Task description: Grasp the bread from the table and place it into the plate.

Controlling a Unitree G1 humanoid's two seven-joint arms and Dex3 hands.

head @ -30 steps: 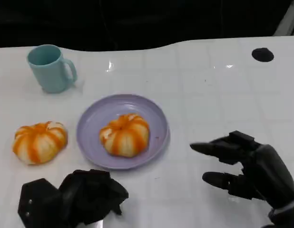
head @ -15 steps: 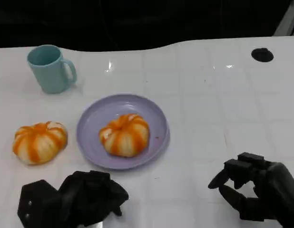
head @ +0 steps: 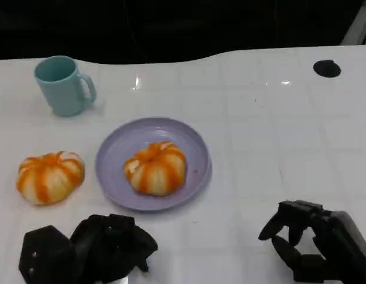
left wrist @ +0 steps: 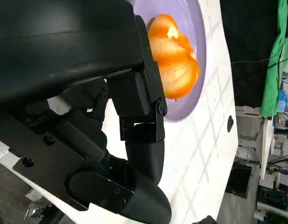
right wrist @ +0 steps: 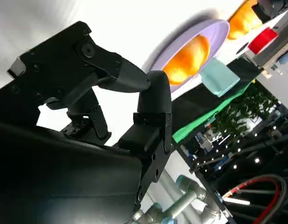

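The right hand point(head: 313, 248) is low over the white table point(head: 272, 130), near the robot's own edge of it. Its fingers point(head: 289, 222) are curled inward and nothing is between them. The left hand point(head: 97, 248) is also close to the near edge of the table, and its fingers are folded in on themselves, holding nothing.

The purple plate point(head: 198, 148) lies a little further out than the left hand and slightly to its right side, between the two hands but nearer to the left one. One bread point(head: 155, 167), round with orange and white stripes, lies inside this plate, around its middle. In the left wrist view this bread point(left wrist: 176, 65) shows on the plate point(left wrist: 200, 84) just past the curled fingers point(left wrist: 144, 149).

A second bread point(head: 50, 176) of the same kind sits on the bare table, beyond the left hand and toward its outer side, just beside the plate but not touching it.

A light blue cup point(head: 63, 84) stands upright further away, past the second bread. A small black round spot point(head: 327, 68) is on the table far beyond the right hand.
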